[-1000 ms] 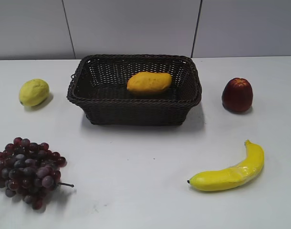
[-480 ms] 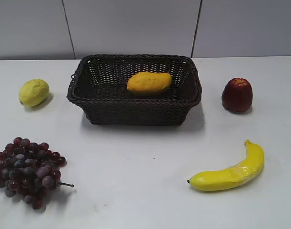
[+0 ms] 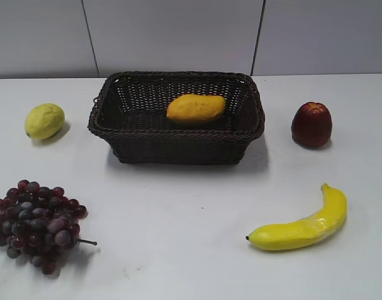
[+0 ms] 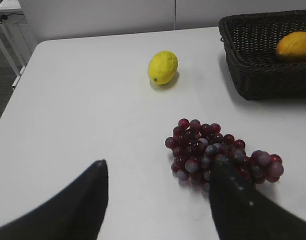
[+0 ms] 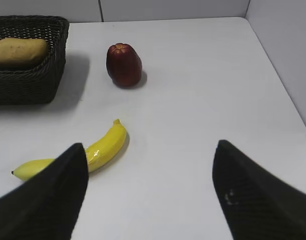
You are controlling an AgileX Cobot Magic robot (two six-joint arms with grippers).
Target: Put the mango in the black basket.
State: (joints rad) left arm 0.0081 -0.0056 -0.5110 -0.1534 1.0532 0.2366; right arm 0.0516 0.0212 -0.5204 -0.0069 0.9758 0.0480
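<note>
White tabletop (image 3: 191, 219) fills your exterior view, with a pale panelled wall (image 3: 178, 34) behind it. Your black basket (image 3: 176, 140) sits at about 12 o'clock on the table, and the mango (image 3: 196, 108) lies inside it, on the floor of the basket toward the back wall, lengthwise left to right. From the mango, you find the lemon (image 3: 44, 120) at 9 o'clock, outside the basket and well apart from it. The apple (image 3: 311, 124), dark red, stands at 3 o'clock, also clear of the basket rim. The grapes (image 3: 35, 224), a dark red bunch, lie at about 8 o'clock near the table's front left, and the banana (image 3: 303, 225) rests at about 5 o'clock, front right, its stem end pointing away from you.

Neither arm appears in your exterior view. In the left wrist view, your left gripper (image 4: 155, 200) has its two dark fingers spread apart with nothing between them, hanging over the table just beside the grapes. In the right wrist view, your right gripper (image 5: 150, 192) is likewise spread wide and empty, above bare table, with the banana near its left finger (image 5: 47, 200).
</note>
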